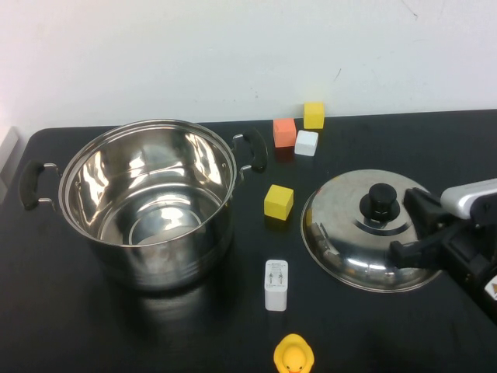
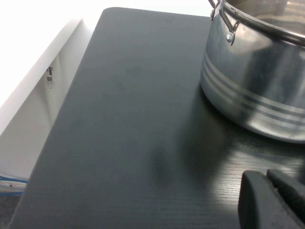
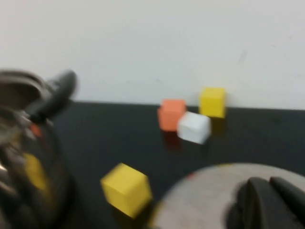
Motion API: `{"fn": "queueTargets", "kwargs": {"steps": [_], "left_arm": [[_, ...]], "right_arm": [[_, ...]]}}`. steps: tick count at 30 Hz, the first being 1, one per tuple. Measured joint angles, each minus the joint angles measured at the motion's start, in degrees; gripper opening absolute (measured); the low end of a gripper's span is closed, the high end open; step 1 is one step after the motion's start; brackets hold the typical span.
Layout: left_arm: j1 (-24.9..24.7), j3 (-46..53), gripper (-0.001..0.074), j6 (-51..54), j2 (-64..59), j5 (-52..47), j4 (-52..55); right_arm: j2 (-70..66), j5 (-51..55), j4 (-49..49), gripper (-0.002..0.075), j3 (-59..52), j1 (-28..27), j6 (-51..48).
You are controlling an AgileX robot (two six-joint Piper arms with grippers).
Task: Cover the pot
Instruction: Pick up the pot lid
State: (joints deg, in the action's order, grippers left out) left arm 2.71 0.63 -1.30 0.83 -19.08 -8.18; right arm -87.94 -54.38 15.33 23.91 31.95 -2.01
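Observation:
The pot is a large open steel stockpot with black side handles, standing on the left of the black table. Its wall also shows in the left wrist view, and blurred in the right wrist view. The domed steel lid with a black knob lies flat on the right. My right gripper is well above the lid, just right of the knob, with its fingers together and holding nothing; it also shows in its wrist view. My left gripper is shut and empty, well above the table by the pot's left side, out of the high view.
A yellow cube sits between pot and lid. An orange cube, a white cube and another yellow cube stand at the back by the wall. A white plug adapter and a yellow duck lie near the front.

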Motion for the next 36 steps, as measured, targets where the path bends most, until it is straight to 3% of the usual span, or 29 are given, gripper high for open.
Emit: {"fn": "queueTargets", "kwargs": {"steps": [6, 12, 22, 28, 36], "left_arm": [[0.0, 0.0, -0.0002, 0.0, 0.0, 0.0, 0.0], [0.0, 0.0, -0.0002, 0.0, 0.0, 0.0, 0.0], [0.0, 0.0, -0.0002, 0.0, 0.0, 0.0, 0.0], [0.0, 0.0, -0.0002, 0.0, 0.0, 0.0, 0.0], [0.0, 0.0, -0.0002, 0.0, 0.0, 0.0, 0.0]], "right_arm": [[-2.29, -9.1, -9.62, -0.0001, 0.16, 0.0, 10.96], [-2.61, -10.42, -14.09, -0.0001, 0.25, 0.0, 21.19], [-1.09, -10.56, -38.43, -0.0001, 2.99, 0.0, 37.44], [-0.3, -10.7, -47.5, -0.0001, 7.23, 0.0, 43.93], [-0.3, -11.01, -49.06, -0.0001, 10.7, 0.0, 45.59]]}}
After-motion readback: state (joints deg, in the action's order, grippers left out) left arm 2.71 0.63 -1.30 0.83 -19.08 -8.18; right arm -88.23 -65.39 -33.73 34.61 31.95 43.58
